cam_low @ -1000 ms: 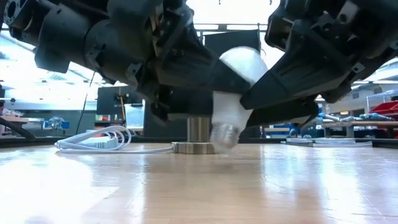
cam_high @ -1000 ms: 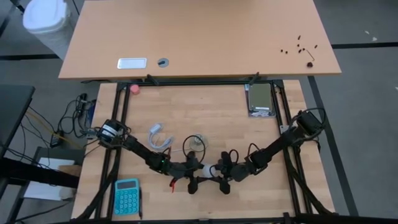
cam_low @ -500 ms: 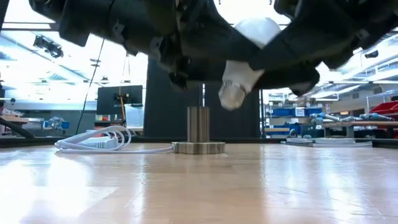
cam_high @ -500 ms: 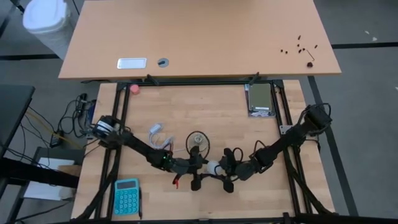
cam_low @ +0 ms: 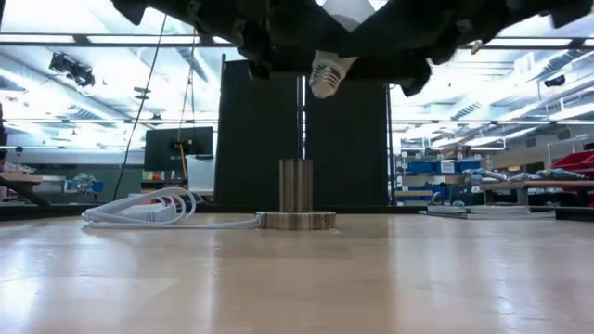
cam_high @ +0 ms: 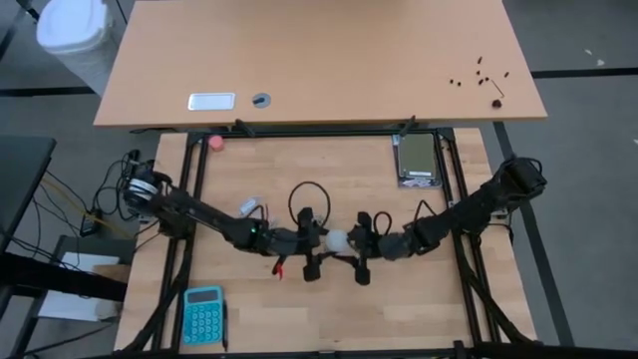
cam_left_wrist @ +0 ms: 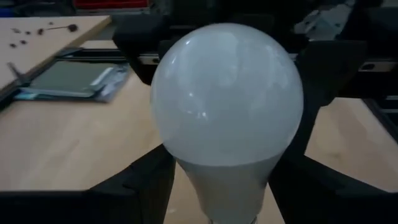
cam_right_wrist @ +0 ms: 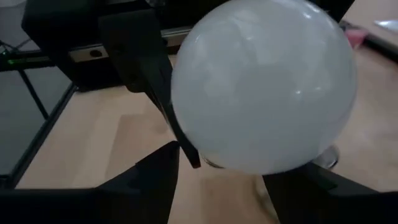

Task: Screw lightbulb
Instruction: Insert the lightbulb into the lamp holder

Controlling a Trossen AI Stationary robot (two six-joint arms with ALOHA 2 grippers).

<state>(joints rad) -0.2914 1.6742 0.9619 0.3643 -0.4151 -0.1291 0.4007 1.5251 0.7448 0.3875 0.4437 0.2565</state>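
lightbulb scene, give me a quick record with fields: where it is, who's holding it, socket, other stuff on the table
lightbulb: white bulb in the air, screw base pointing down
height: base well clear of the socket top in the low view
left gripper: closed on the bulb from the left
right gripper: closed on the bulb from the right
socket: metal cylinder on a round base, standing upright on the table
cord: white, coiled beside the socket
other items: teal calculator, pink ball
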